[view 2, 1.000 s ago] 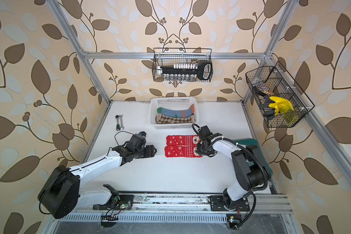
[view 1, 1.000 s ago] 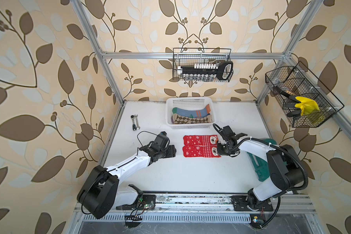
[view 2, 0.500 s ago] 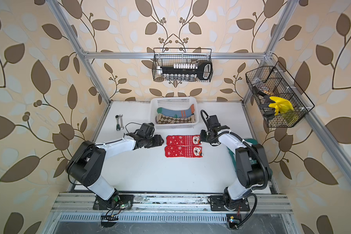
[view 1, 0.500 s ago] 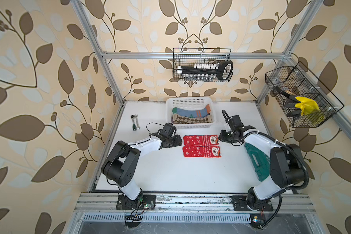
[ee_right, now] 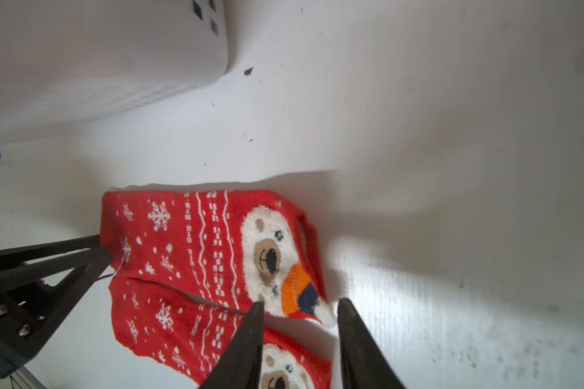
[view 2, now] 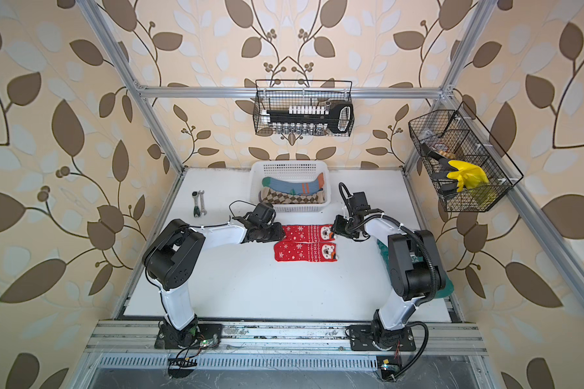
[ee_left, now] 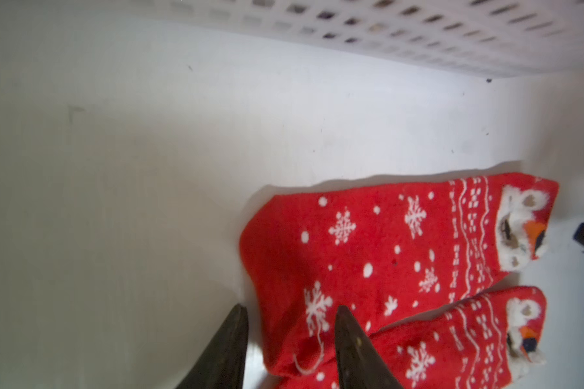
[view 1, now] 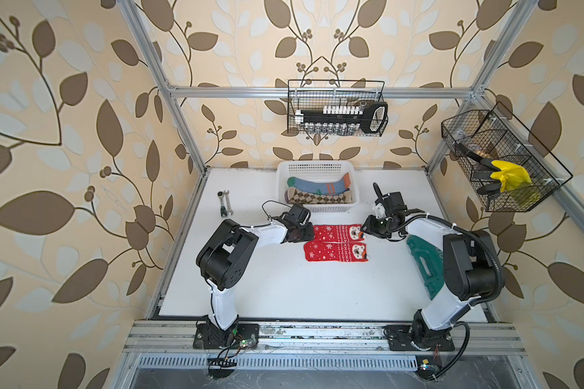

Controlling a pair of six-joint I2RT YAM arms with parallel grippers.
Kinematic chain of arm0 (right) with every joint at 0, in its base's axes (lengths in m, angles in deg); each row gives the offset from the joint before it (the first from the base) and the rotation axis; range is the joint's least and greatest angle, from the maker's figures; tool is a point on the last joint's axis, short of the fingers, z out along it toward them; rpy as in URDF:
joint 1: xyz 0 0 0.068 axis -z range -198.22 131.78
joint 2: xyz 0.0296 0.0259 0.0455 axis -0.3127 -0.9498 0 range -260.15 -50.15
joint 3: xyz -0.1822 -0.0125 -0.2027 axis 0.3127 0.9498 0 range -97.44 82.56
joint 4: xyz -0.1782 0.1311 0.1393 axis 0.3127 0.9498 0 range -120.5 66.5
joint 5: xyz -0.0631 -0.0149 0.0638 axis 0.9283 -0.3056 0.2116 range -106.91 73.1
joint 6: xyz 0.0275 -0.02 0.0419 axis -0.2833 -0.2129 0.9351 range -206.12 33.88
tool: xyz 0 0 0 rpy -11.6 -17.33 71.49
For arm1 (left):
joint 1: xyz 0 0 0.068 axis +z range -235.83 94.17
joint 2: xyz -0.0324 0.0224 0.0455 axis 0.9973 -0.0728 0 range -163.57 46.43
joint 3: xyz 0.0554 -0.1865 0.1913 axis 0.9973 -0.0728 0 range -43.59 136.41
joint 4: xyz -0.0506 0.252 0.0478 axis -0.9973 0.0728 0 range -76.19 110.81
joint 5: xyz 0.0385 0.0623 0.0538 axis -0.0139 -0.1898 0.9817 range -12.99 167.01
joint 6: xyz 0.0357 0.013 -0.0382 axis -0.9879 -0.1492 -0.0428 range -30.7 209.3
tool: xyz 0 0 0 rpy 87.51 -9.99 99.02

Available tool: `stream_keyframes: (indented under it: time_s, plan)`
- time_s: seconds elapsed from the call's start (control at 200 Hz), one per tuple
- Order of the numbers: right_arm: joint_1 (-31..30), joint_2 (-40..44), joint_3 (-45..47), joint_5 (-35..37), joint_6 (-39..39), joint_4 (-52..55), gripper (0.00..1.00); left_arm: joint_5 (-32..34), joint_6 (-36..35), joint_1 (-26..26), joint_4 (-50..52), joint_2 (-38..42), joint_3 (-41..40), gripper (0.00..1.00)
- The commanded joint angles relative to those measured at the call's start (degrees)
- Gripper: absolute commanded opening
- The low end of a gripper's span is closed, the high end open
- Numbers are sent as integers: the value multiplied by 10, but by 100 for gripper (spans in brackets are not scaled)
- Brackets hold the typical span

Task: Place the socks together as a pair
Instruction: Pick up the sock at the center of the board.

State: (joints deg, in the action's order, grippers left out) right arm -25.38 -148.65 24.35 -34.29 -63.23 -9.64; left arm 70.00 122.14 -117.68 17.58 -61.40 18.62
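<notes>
- We see two red snowflake-patterned fabric socks with white bear faces (view 1: 334, 252) lying flat side by side on the white tabletop (view 1: 284, 289). Their long edges touch, just in front of the white perforated plastic basket (view 1: 316, 165).
- Our left gripper (ee_left: 290, 306) sits low at the plain toe end of the far red sock (view 1: 338, 233). Its jaws stand partly open, straddling that corner and clamping nothing.
- Our right gripper (ee_right: 300, 301) sits at the same sock's bear-face end, jaws likewise partly apart around the fluffy corner, gripping nothing.
- In the basket a blue-grey sock with green toe and orange stripes (view 1: 312, 186) lies beside a brown argyle sock (view 1: 312, 198).
</notes>
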Motion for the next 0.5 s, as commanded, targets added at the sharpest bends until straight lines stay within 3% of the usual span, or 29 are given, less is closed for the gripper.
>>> stream_keyframes:
  time_s: [0.0,0.16,0.315,0.495]
  plan:
    - [0,-22,-13,-13,2,-8,37,14,3,-4,6,-24,8,37]
    - [0,-46,-21,-15,1,-7,36,18,1,-9,7,-30,9,19]
    - [-2,-35,-13,-28,4,-16,15,17,1,-9,8,-15,0,1]
    - [-11,23,-12,-32,8,-7,3,23,-2,-13,28,38,-3,0]
